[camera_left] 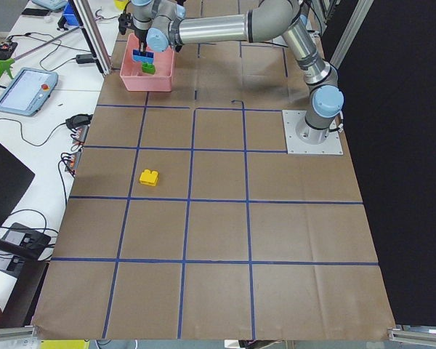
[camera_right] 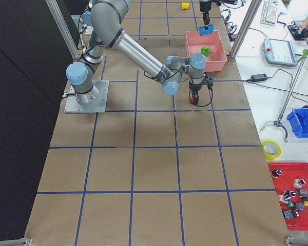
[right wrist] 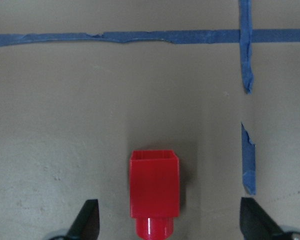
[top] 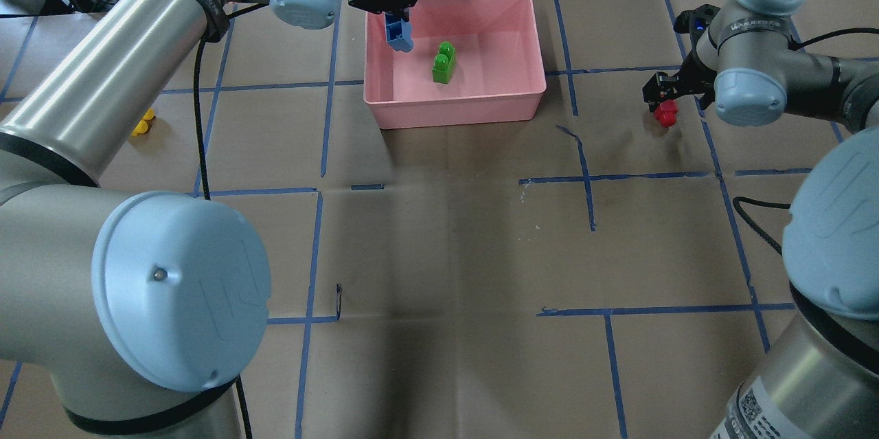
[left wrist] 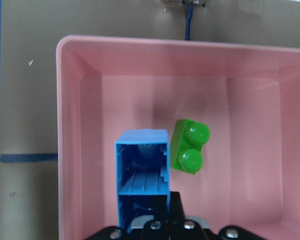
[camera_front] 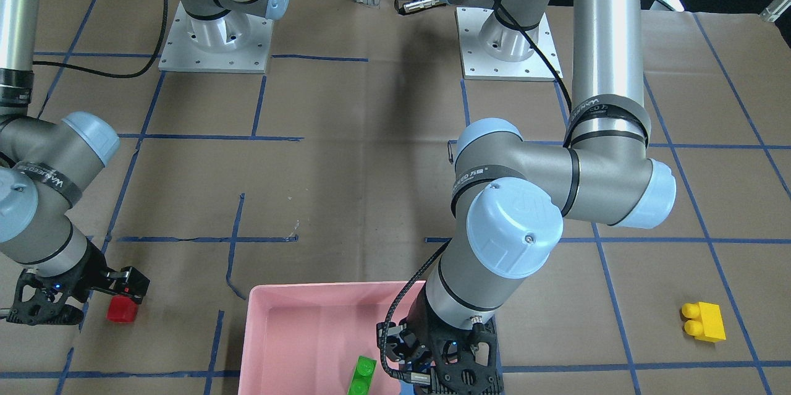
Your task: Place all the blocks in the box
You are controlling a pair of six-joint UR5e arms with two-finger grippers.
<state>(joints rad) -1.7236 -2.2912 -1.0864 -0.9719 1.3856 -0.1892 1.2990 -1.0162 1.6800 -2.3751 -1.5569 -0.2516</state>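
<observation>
The box [top: 460,113] sits at the far side of the table [top: 446,233], and the green block [top: 443,62] already lies on its floor near the middle. The blue block [left wrist: 142,170] hangs just left of the green one and inside the box's left wall, clamped at one end in the closed jaws of the left gripper [top: 393,13], with its hollow underside towards the wrist camera. The step in hand looks like the release. It would go best with the block lowered closer to the floor first and kept off both the wall and the green block, so that it drops flat and does not bounce out. To the right of the box, the red block [right wrist: 154,192] lies on its side on the table between the wide-open fingers of the right gripper [right wrist: 171,222]. That gripper should centre on the block's flat sides before closing. The yellow block [camera_front: 703,321] lies well apart on the left, not yet picked up.
</observation>
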